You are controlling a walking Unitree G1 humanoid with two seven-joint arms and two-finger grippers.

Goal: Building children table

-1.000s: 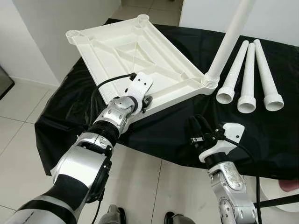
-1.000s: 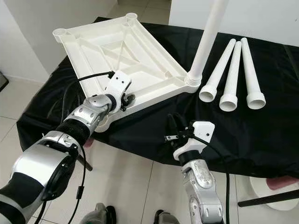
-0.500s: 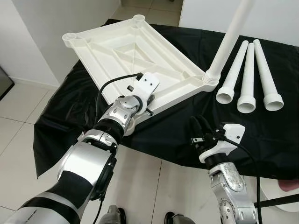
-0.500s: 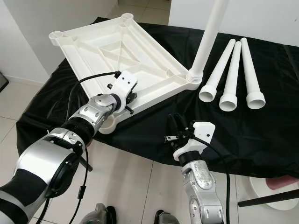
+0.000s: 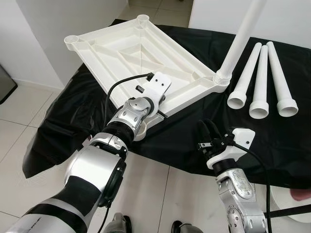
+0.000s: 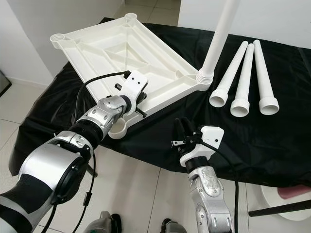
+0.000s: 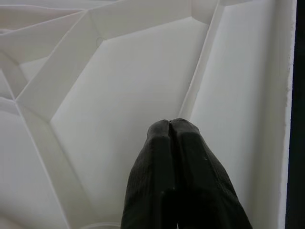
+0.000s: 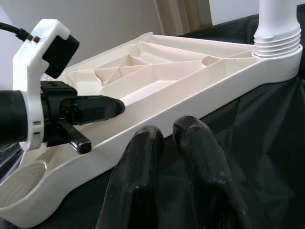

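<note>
The white tabletop (image 5: 141, 53) lies upside down on the black cloth (image 5: 175, 136), ribs up, so the leg sockets face the robot. The left gripper (image 7: 170, 125), its fingers pressed together, rests inside the ribbed underside just behind the near rim, probably to steady or nudge the panel. One leg (image 5: 240, 34) already stands in the corner socket to that gripper's right. Three loose legs (image 5: 262, 77) lie beyond the right gripper (image 8: 167, 131), which hovers over the cloth, fingers nearly together and holding nothing, near the tabletop's front edge
</note>
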